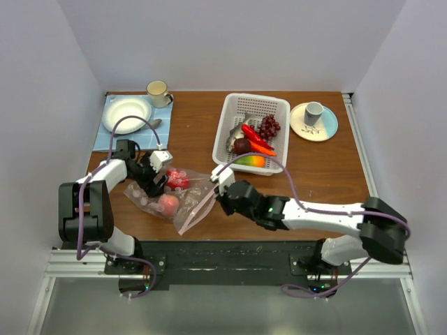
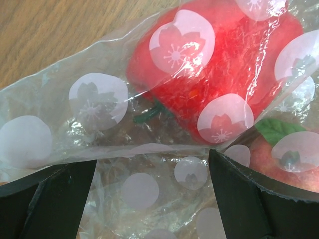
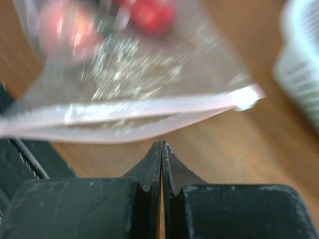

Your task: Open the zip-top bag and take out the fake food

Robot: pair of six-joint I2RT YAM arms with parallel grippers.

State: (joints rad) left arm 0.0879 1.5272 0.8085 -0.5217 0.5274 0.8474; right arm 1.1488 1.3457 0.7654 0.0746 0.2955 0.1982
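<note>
The clear zip-top bag [image 1: 183,202] with pale dots lies on the table at front left, its pink zip strip [image 3: 124,112] toward the right arm. Inside it are a red fruit [image 2: 214,69] and a pink-red round fruit [image 2: 279,159] with a green leaf. My left gripper [image 2: 152,199] is open, and bag plastic lies between its spread fingers. My right gripper [image 3: 162,148] is shut and empty, its tips just short of the zip strip. A red chili [image 1: 255,136], grapes [image 1: 269,126], a carrot [image 1: 266,151] and a mango [image 1: 250,161] lie in the white basket [image 1: 278,105].
A white plate [image 1: 126,114] on a blue mat, with a spoon and a cream cup [image 1: 158,91], stands at back left. A small plate with a grey cup [image 1: 313,112] stands at back right. The basket wall [image 3: 304,64] is close behind my right gripper.
</note>
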